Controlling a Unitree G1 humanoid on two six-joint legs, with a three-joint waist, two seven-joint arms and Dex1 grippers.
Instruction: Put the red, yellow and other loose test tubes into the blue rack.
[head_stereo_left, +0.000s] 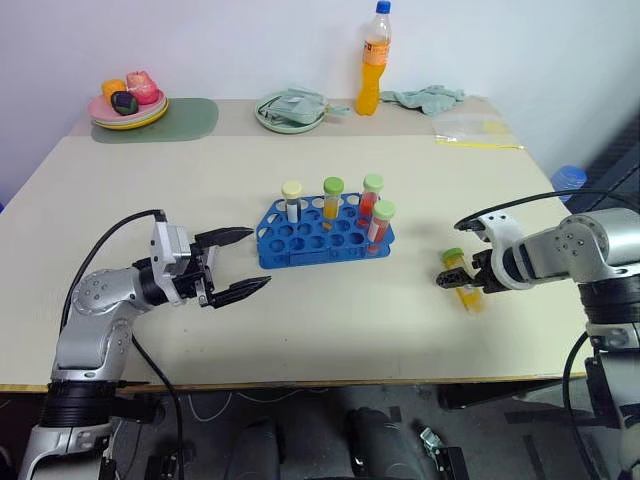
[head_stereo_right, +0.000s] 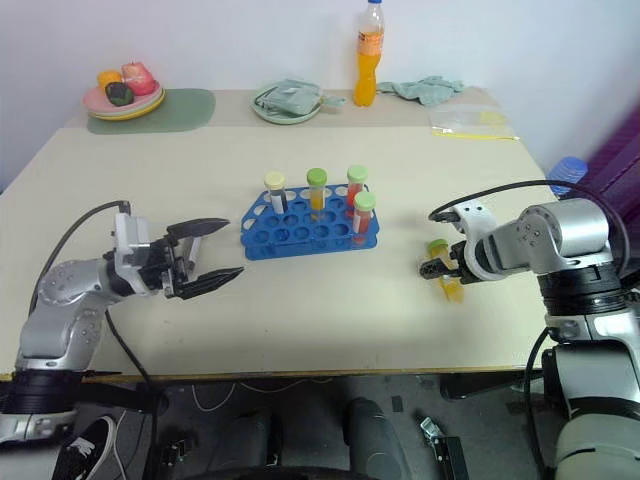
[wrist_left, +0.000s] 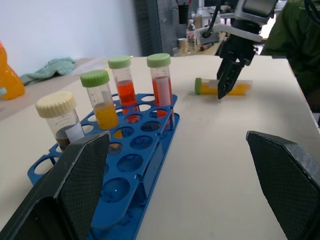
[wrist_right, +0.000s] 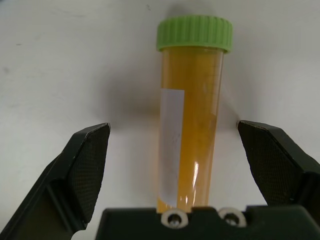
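1. Black fingers of the right gripper (wrist_right: 175, 145) stand wide apart on either side of the loose yellow tube (wrist_right: 190, 115), which lies flat on the table (head_stereo_left: 150, 190) between them and is not yet clamped; this looks like the approach for a pick across the tube's body.
2. That tube has a ribbed green screw cap, a clear smooth round wall, yellow liquid inside and a white label along its side. It lies well to the side of the blue rack (head_stereo_left: 300, 250), so it must be lifted and turned upright.
3. Near the rack's other side the left gripper (head_stereo_left: 240, 263) hovers with its fingers spread and nothing between them, pointing at the rack, probably ready to steady it.
4. In front of that pincer the rack, glossy plastic with rows of round holes, already carries four upright tubes: one with a cream cap and three with green caps, holding dark, yellow and red liquids.
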